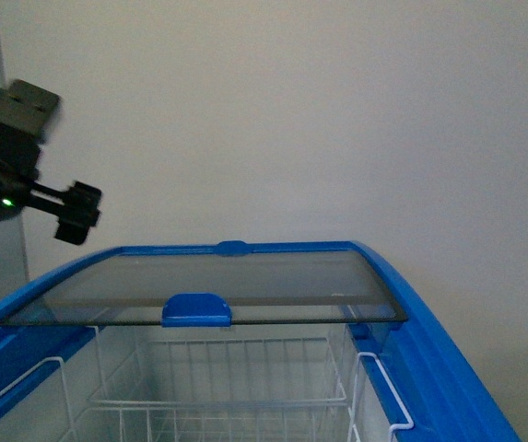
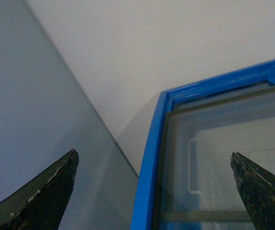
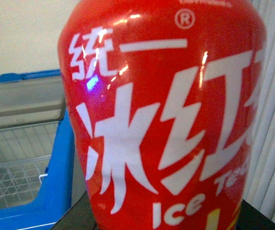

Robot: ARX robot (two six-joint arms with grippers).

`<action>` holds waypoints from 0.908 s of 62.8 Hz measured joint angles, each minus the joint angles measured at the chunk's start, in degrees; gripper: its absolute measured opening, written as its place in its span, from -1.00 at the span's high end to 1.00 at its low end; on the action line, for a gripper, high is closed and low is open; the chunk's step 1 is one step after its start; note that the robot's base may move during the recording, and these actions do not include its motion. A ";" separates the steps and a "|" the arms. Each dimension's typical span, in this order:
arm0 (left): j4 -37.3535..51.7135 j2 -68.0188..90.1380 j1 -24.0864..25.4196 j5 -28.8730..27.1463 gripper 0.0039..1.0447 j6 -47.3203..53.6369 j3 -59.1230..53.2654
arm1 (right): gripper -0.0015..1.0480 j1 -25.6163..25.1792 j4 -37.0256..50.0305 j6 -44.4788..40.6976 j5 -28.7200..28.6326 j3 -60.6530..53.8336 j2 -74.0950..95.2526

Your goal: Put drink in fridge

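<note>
Drink (image 3: 166, 120) fills right wrist view beside open fridge (image 3: 55, 191).

The front view looks forward from the body, slightly down over the fridge (image 1: 448, 350) to a wall (image 1: 337, 110), at middle distance. The left wrist view looks out between the left gripper's (image 2: 153, 153) dark fingertips (image 2: 55, 187) at a fridge corner, fairly near. It shares the blue rim and glass lid (image 1: 217, 285) with the front view. The right wrist view sits hard against the drink (image 3: 166, 124), whose label fills most of it. Beside it show the rim and wire baskets (image 3: 12, 177), also seen from the front.
</note>
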 joint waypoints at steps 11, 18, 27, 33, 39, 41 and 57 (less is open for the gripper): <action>-8.92 -13.53 0.68 2.56 -0.85 -19.61 -10.54 | 0.30 0.00 0.00 0.02 -0.04 0.00 0.00; -14.29 -27.69 -0.07 7.32 -0.85 -30.29 -23.23 | 0.30 0.00 0.00 0.00 -0.02 0.00 0.00; -15.17 -45.22 -0.15 9.42 -0.74 -32.92 -39.80 | 0.30 0.00 0.00 0.00 0.17 0.00 -0.02; -9.38 -58.51 3.34 12.20 -0.44 -27.52 -52.52 | 0.30 0.00 0.00 0.00 -0.04 0.00 0.00; -8.28 -66.42 4.61 12.35 -0.06 -24.76 -60.39 | 0.30 -3.87 -17.27 -5.68 -15.30 7.08 3.61; -8.26 -67.23 4.59 12.72 0.07 -24.24 -61.90 | 0.30 -3.89 -22.93 -8.46 -20.28 9.73 5.27; -8.35 -73.20 4.61 12.68 0.95 -23.30 -67.73 | 0.30 -2.25 -19.52 -37.51 -33.88 27.23 31.89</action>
